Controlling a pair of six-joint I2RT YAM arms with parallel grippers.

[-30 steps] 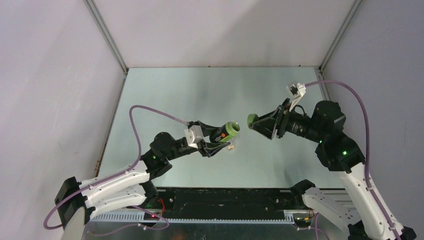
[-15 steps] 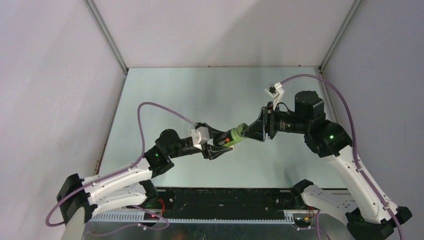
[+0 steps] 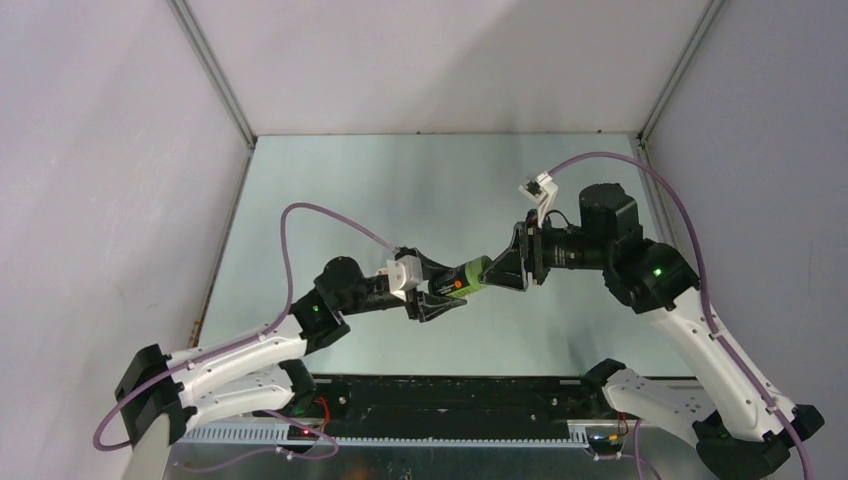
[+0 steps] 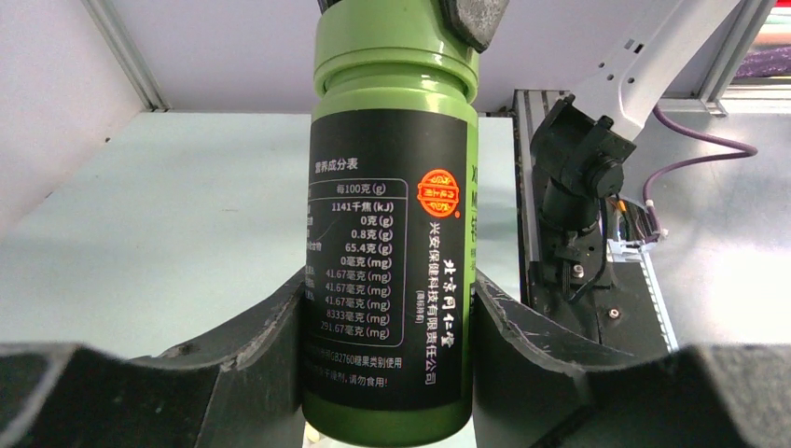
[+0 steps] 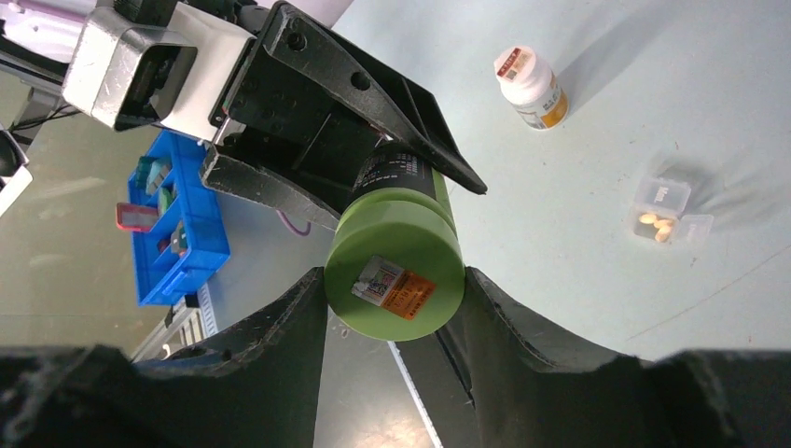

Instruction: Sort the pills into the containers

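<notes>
My left gripper (image 3: 452,285) (image 4: 390,289) is shut on the body of a green bottle (image 3: 462,276) (image 4: 392,187) with a black label, held lying sideways above the table. The bottle's green cap (image 5: 395,275) (image 4: 396,47) sits at its mouth, and my right gripper (image 3: 494,270) (image 5: 393,277) is shut on that cap, one finger on each side. The containers, a small translucent pill box (image 5: 667,210), lie on the table with yellow pills (image 5: 656,222) in one compartment. The top view hides the box under the arms.
A small white bottle (image 5: 530,86) with a yellow label stands on the table beyond the pill box. A blue bin (image 5: 177,219) of small parts sits off the table. The grey table (image 3: 400,190) is walled on three sides.
My right gripper carried the green cap leftward onto the bottle's mouth. My left gripper lowered the bottle slightly and levelled it toward the cap. Both grips stayed as they were.
</notes>
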